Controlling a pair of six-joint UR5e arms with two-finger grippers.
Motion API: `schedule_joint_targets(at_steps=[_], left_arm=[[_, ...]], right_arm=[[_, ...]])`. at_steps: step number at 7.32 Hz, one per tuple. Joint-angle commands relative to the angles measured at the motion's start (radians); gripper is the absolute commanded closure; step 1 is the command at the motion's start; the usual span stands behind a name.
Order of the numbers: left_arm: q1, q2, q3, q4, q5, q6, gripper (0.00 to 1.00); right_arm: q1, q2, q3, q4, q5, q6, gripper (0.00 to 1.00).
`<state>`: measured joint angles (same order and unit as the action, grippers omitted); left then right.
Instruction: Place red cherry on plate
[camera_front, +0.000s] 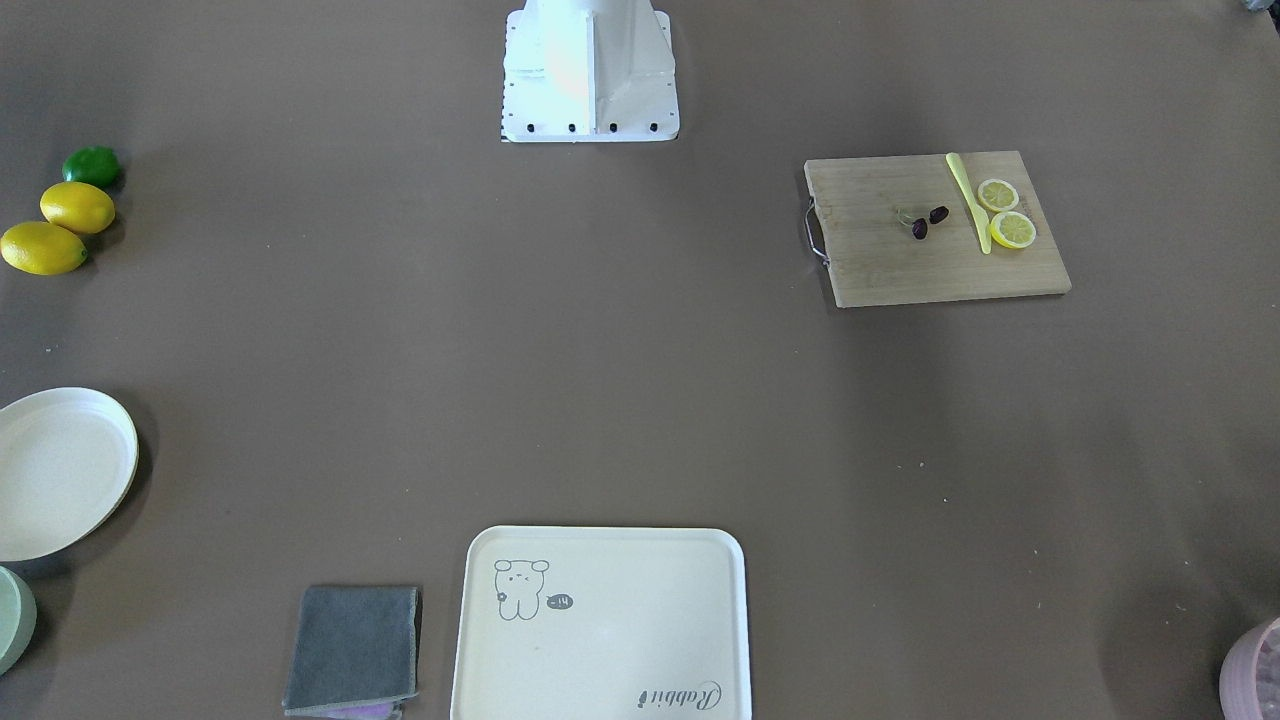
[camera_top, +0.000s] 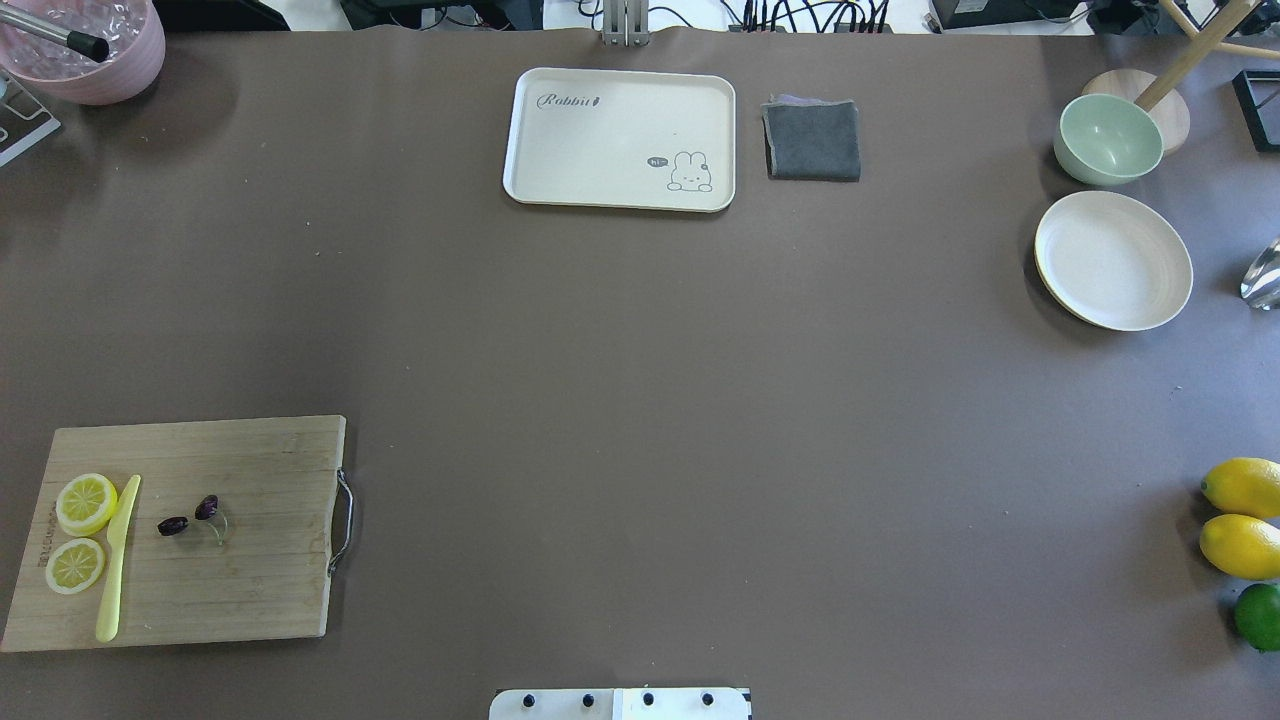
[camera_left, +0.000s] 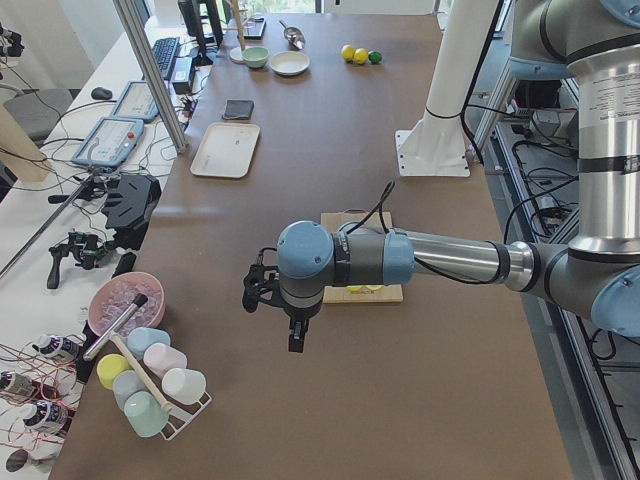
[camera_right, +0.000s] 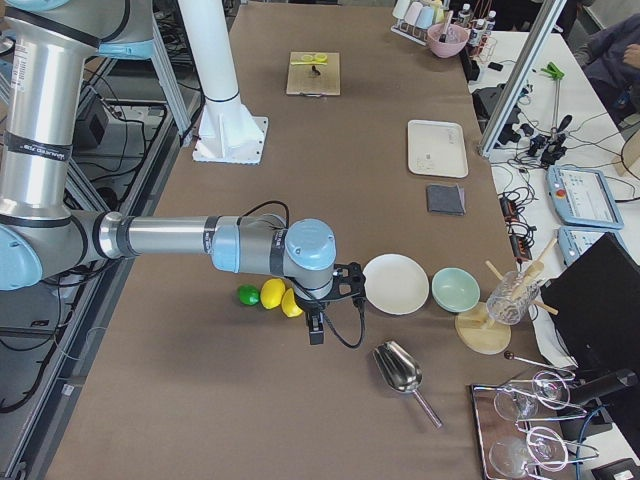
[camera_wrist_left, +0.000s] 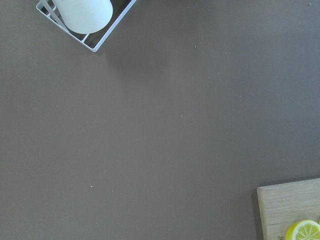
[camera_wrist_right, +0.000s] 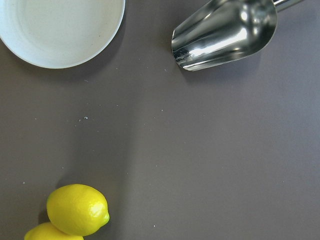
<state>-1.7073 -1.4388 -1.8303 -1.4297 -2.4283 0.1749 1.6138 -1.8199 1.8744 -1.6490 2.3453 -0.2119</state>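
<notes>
While both arms hang over the counter (camera_top: 640, 400), I count one red cherry (camera_top: 207, 507), two fruits on a single stem, and one plate (camera_top: 1113, 260). My left gripper (camera_left: 258, 290) hovers above bare counter just off a corner of the one cutting board (camera_top: 240, 580). I cannot tell how far it is open, but it holds nothing. Going out from it, two lemon slices (camera_top: 86, 502) come first, then one yellow knife (camera_top: 115, 570), then the cherry lying on the board. My right gripper (camera_right: 313, 314), equally empty and its opening equally unreadable, hovers with two lemons (camera_top: 1243, 487) and one lime (camera_top: 1258, 615) near on one side. One metal scoop (camera_wrist_right: 225, 32) lies close by and the plate just beyond. Farther off sit one green bowl (camera_top: 1108, 137), one grey cloth (camera_top: 812, 140) and one tray (camera_top: 620, 140).
</notes>
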Motion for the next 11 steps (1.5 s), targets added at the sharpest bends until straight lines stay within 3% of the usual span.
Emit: schedule_joint_targets(at_steps=[1, 5, 7, 8, 9, 11], left_arm=[[0.000, -0.002, -0.012, -0.006, 0.055, 0.002, 0.02], [0.000, -0.018, -0.020, -0.044, 0.081, -0.005, 0.02], [-0.046, -0.014, -0.029, -0.272, 0.075, -0.079, 0.02], [-0.041, -0.099, 0.055, -0.475, 0.093, -0.084, 0.02], [-0.040, -0.116, 0.093, -0.509, 0.084, -0.122, 0.02], [-0.026, -0.107, 0.097, -0.567, 0.037, -0.157, 0.02]], right_arm=[[0.003, 0.001, 0.002, 0.002, 0.000, 0.000, 0.00], [0.012, 0.017, 0.018, 0.009, 0.040, 0.003, 0.00], [0.012, -0.001, 0.002, 0.307, 0.055, 0.040, 0.00], [0.011, 0.001, -0.006, 0.352, 0.134, 0.154, 0.00], [0.011, 0.029, -0.011, 0.391, 0.173, 0.251, 0.00], [-0.035, 0.098, -0.136, 0.396, 0.161, 0.292, 0.00]])
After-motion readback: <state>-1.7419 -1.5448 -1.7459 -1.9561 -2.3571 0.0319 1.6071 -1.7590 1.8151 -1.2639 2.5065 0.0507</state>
